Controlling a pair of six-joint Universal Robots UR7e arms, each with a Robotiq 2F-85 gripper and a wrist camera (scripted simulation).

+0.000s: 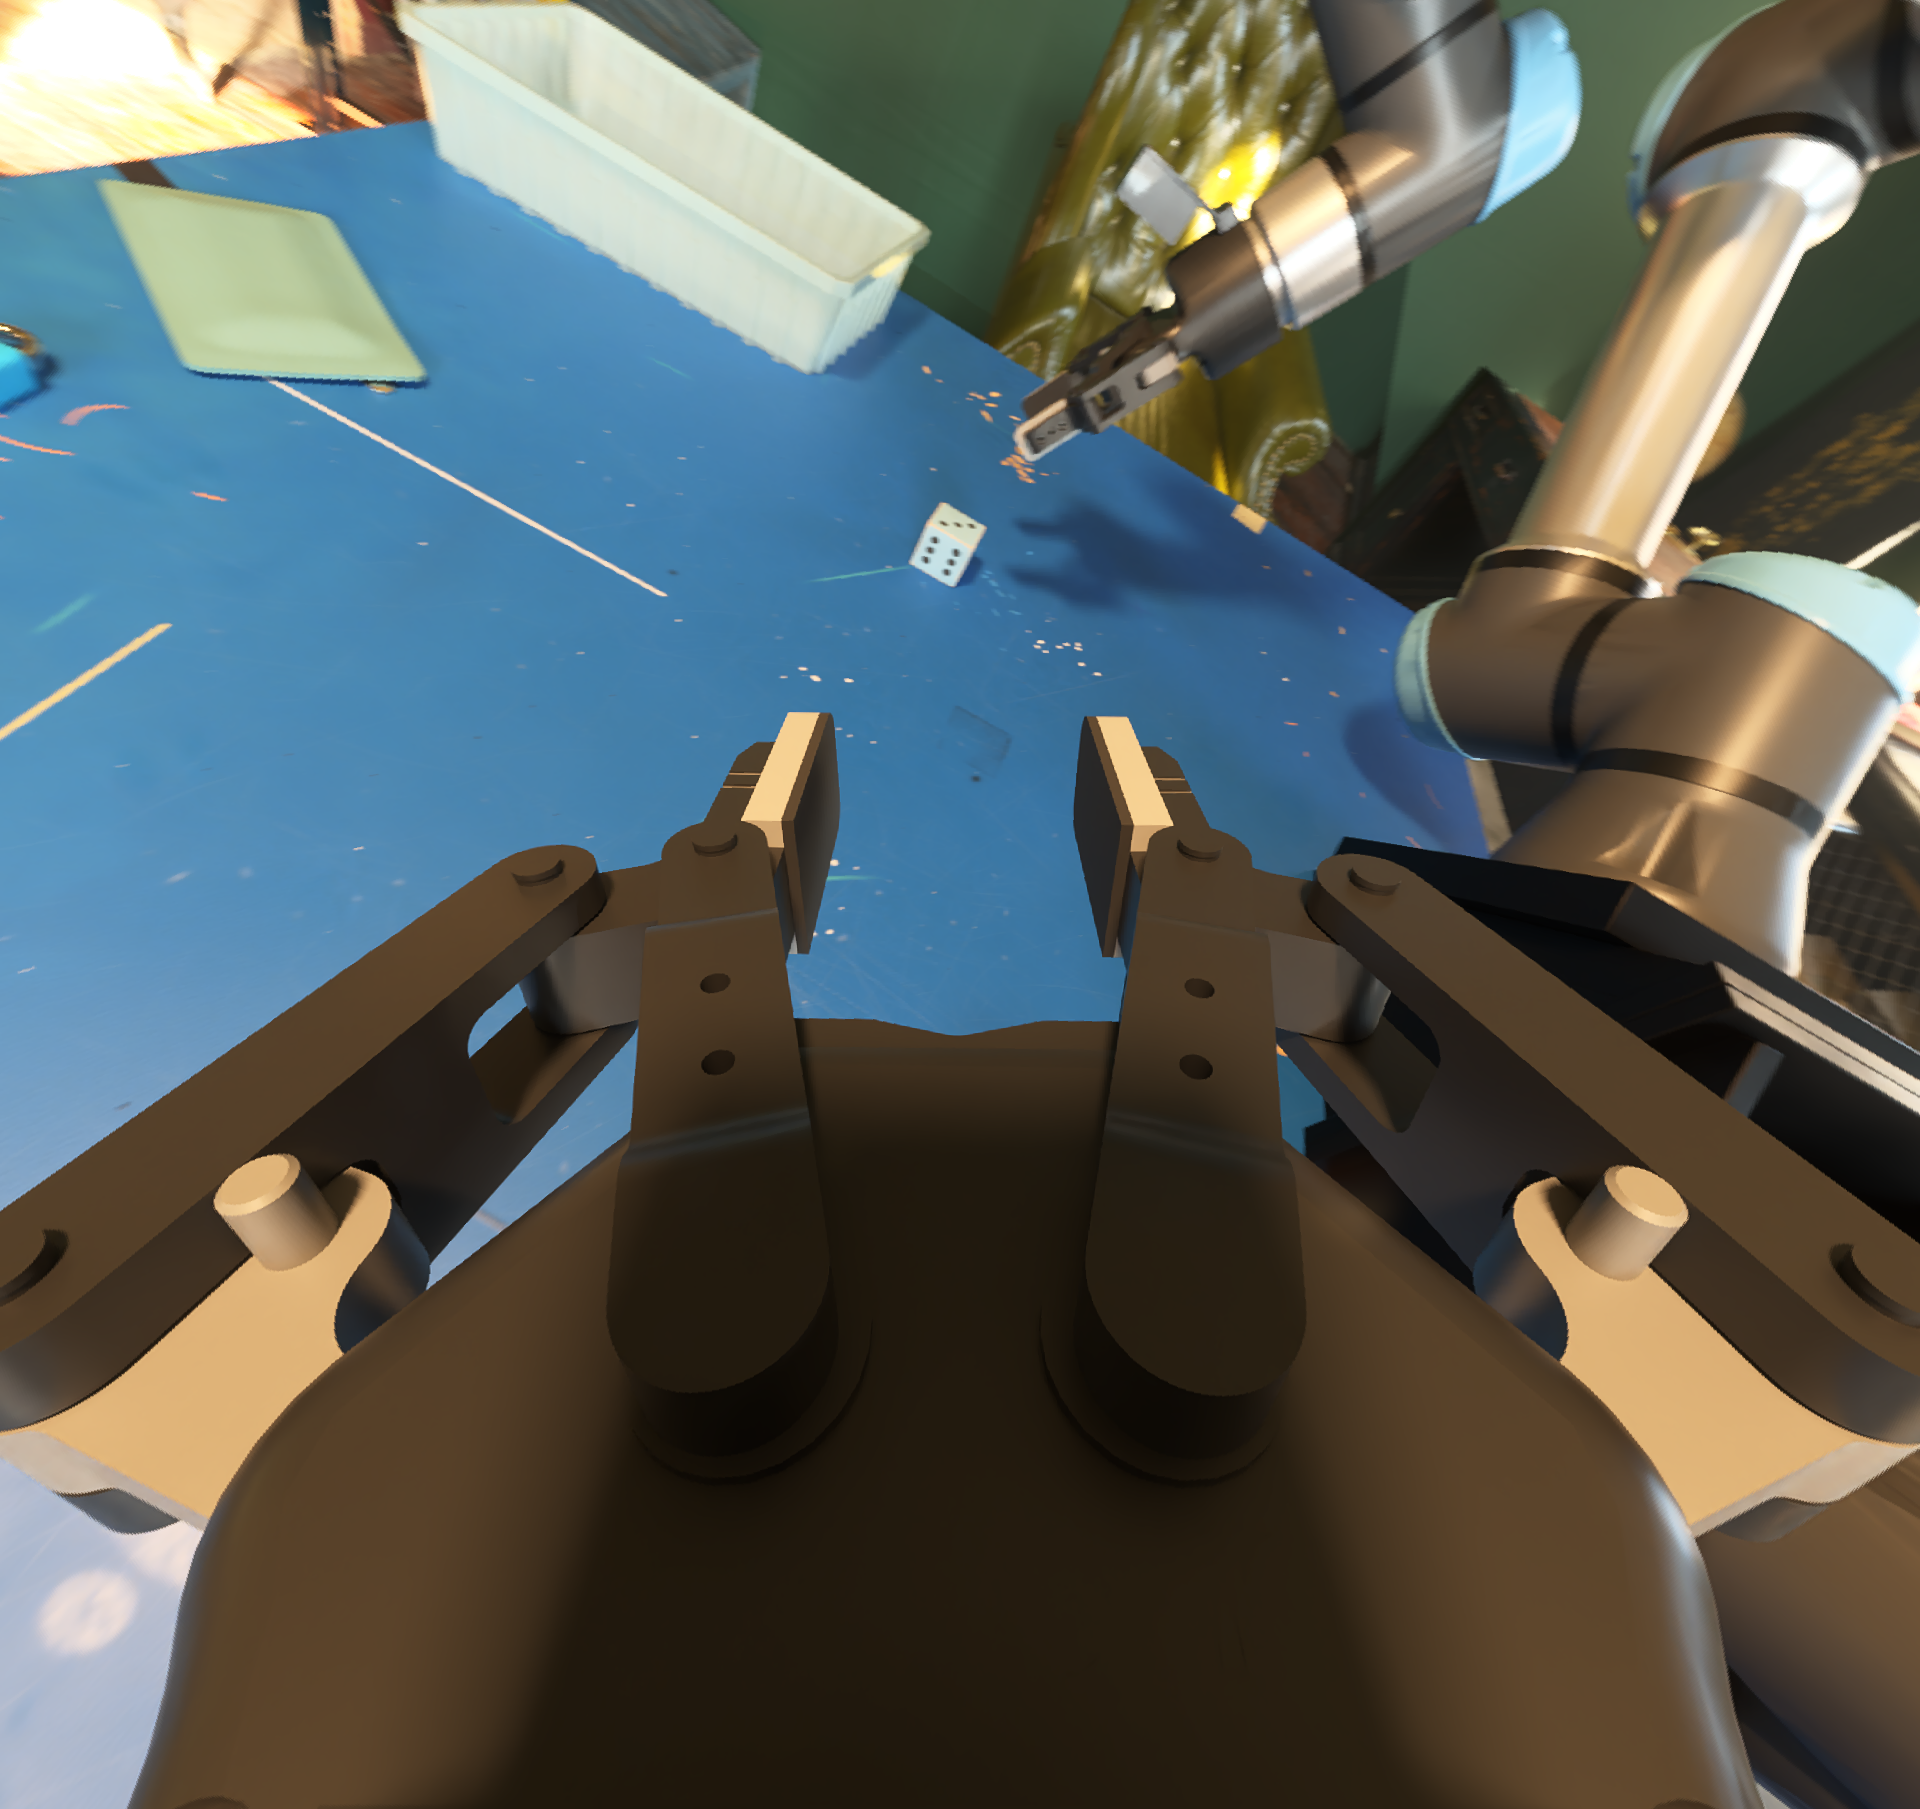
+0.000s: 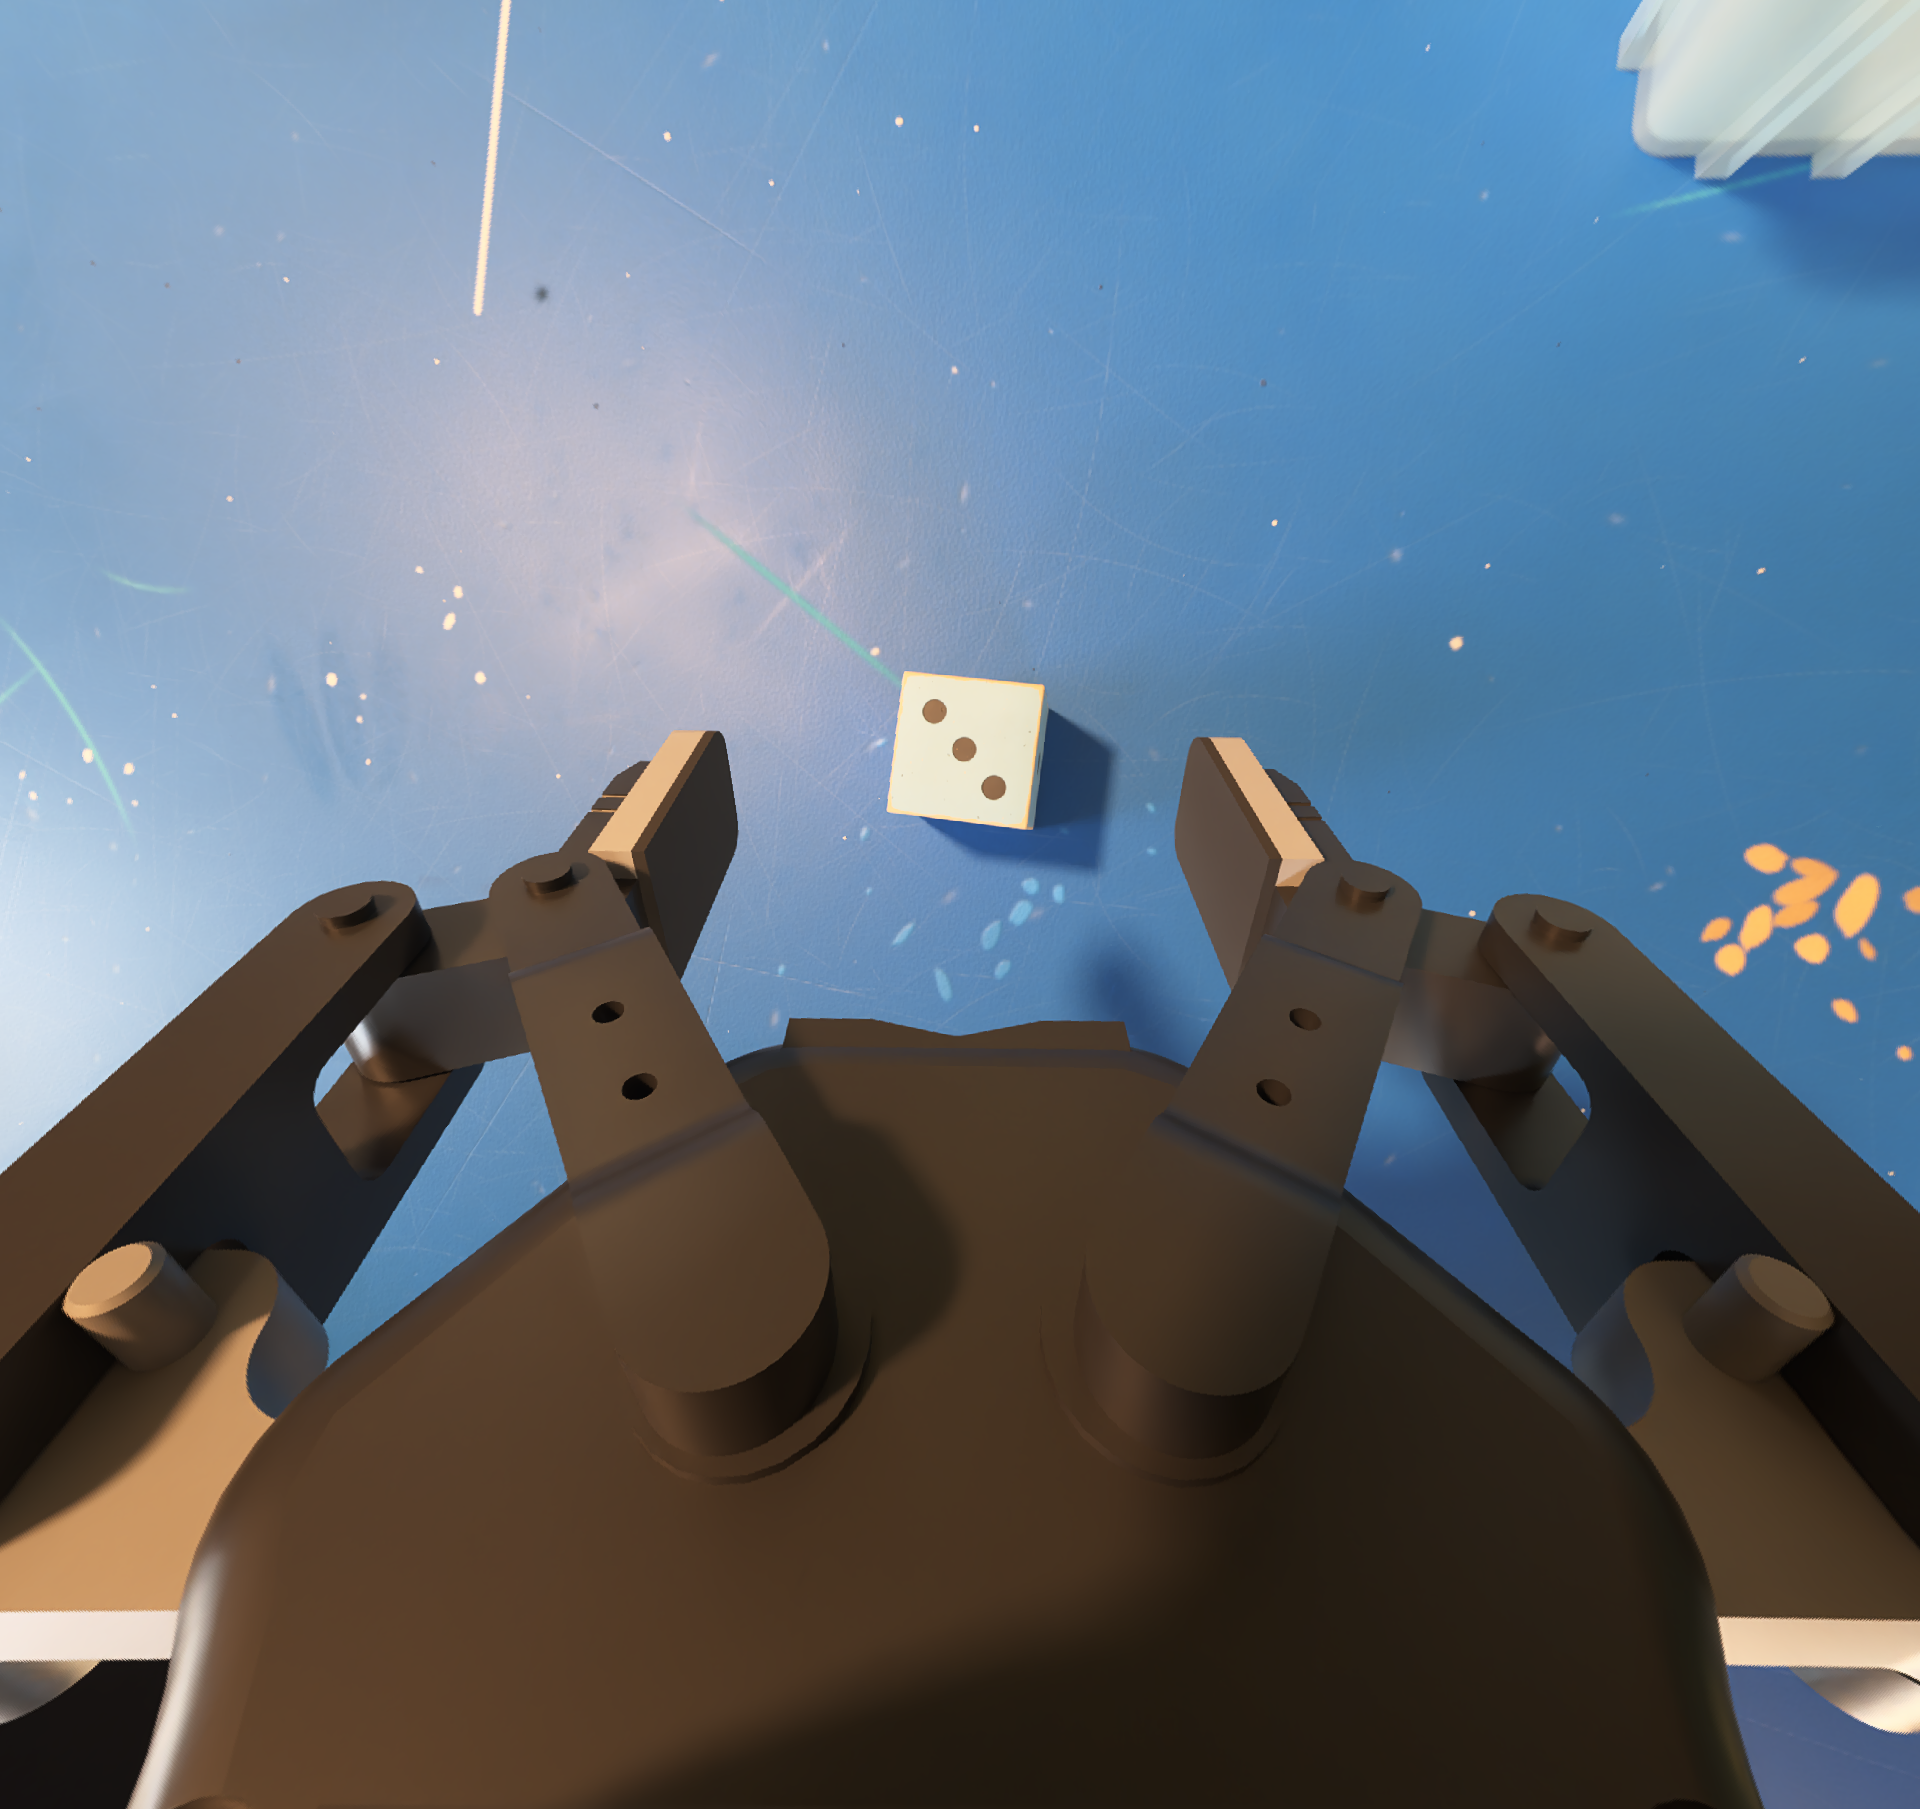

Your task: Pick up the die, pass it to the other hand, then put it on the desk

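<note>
A white die with dark pips (image 1: pixel 947 543) sits on the blue desk (image 1: pixel 520 668). In the right wrist view the die (image 2: pixel 966 750) lies on the desk (image 2: pixel 935 357) below and between my open fingers, three pips up. My right gripper (image 2: pixel 956 783) is open, hovering above the die and apart from it. It also shows in the left wrist view (image 1: pixel 1049 419), above and right of the die. My left gripper (image 1: pixel 956 772) is open and empty, well short of the die, over the desk.
A long white bin (image 1: pixel 665 180) stands at the desk's far edge; its corner shows in the right wrist view (image 2: pixel 1787 45). A pale green flat tray (image 1: pixel 260 284) lies at far left. The right arm (image 1: pixel 1683 616) rises at the desk's right edge.
</note>
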